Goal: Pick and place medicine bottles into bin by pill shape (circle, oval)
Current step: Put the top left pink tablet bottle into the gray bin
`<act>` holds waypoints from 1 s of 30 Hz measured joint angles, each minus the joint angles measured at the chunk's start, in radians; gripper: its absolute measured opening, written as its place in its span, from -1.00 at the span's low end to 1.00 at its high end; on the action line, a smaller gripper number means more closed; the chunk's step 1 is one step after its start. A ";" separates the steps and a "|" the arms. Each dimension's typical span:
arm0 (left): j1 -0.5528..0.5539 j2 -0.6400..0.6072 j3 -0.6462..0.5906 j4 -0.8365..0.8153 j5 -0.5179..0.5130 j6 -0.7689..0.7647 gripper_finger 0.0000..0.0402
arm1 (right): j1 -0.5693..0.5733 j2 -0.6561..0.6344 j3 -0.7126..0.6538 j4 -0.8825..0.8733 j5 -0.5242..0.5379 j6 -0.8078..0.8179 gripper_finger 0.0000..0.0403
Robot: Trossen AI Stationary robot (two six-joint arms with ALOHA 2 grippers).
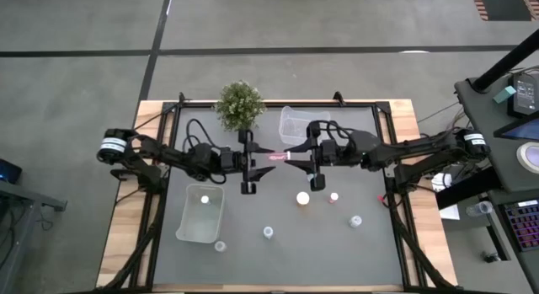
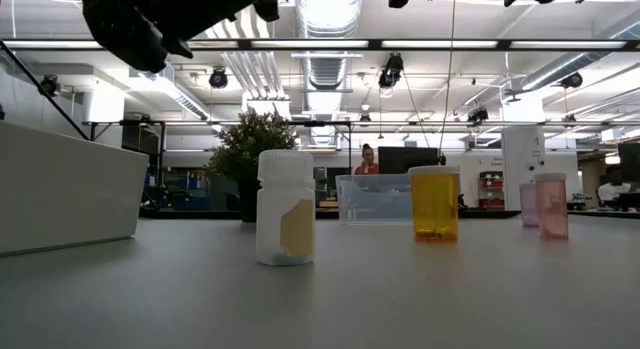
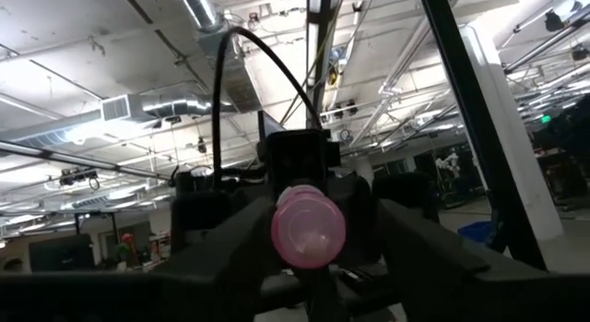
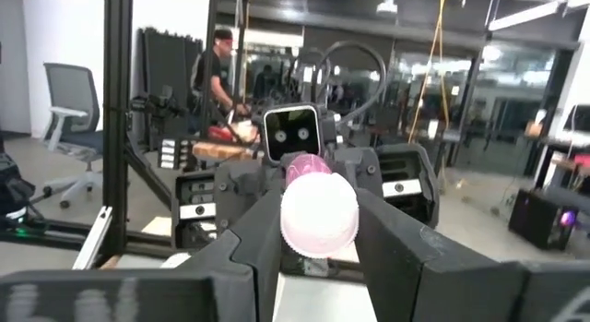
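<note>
Mid-air above the bench (image 1: 160, 269), pink bottle (image 1: 276, 157) between both grippers: right gripper (image 1: 290, 155) fingers clamped on it, left gripper (image 1: 263, 153) fingers apparently spread. Beside: plant (image 1: 240, 105), two clear bins (image 1: 200, 214). Below: loose bottles (image 1: 302, 198).

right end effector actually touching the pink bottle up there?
Touching. The right wrist view shows the pink bottle wedged between the right end effector's two fingers, with no gap on either side of its cap.

Translucent glossy plastic bottles (image 2: 435, 204), matt grey table (image 1: 278, 243), wooden edge (image 1: 122, 243)
</note>
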 joint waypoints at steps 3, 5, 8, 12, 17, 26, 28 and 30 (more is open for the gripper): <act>0.000 -0.046 -0.048 -0.018 -0.006 0.005 0.12 | 0.000 -0.008 0.055 -0.124 0.000 0.025 -0.44; 0.001 -0.101 -0.092 -0.053 -0.013 0.011 0.17 | 0.000 -0.009 0.110 -0.247 0.000 0.041 -0.44; 0.001 -0.208 -0.161 -0.155 -0.038 0.024 0.20 | 0.000 0.003 0.220 -0.463 0.010 0.081 -0.44; 0.001 -0.359 -0.225 -0.339 -0.125 0.030 0.20 | -0.001 0.060 0.388 -0.738 0.059 0.119 -0.44; 0.001 -0.537 -0.247 -0.521 -0.243 0.059 0.21 | -0.002 0.199 0.595 -0.937 0.061 0.159 -0.44; 0.001 -0.754 -0.296 -0.617 -0.322 0.214 0.21 | -0.002 0.499 0.940 -1.145 0.049 0.213 -0.44; 0.001 -0.780 -0.307 -0.625 -0.360 0.215 0.21 | -0.002 0.559 1.005 -1.176 0.049 0.226 -0.44; 0.002 -0.803 -0.324 -0.626 -0.371 0.213 0.21 | -0.002 0.617 1.069 -1.204 0.049 0.232 -0.44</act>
